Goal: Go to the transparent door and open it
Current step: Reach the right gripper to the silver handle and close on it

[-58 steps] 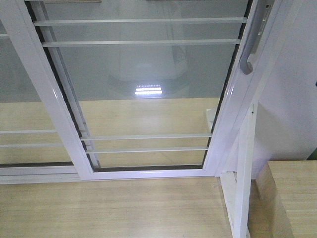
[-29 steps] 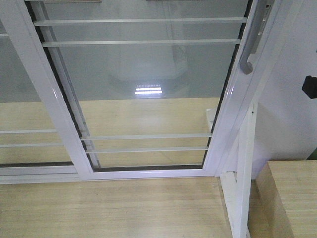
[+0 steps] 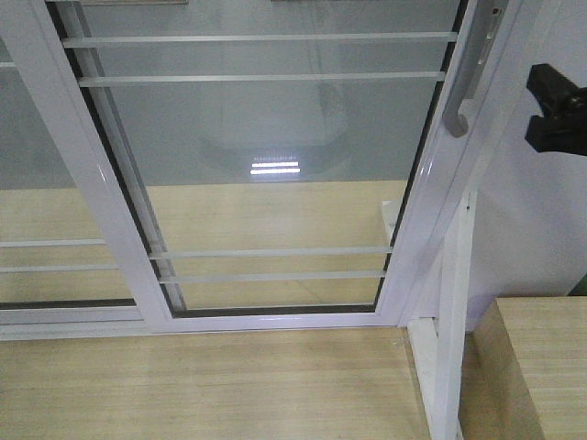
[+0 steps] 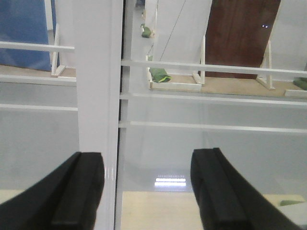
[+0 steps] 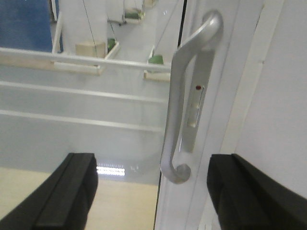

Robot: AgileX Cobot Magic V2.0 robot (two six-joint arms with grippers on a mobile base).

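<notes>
Indoor mock-up hall: sliding glass door (image 3: 275, 137), wood-look floor (image 3: 202, 385), propped white partitions (image 4: 182, 38) beyond

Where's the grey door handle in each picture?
Front view: handle at the upper right.
Left wrist view: not in it.
Right wrist view: handle in the middle.
Shared landmark: the striped light reflection, in all three.
</notes>
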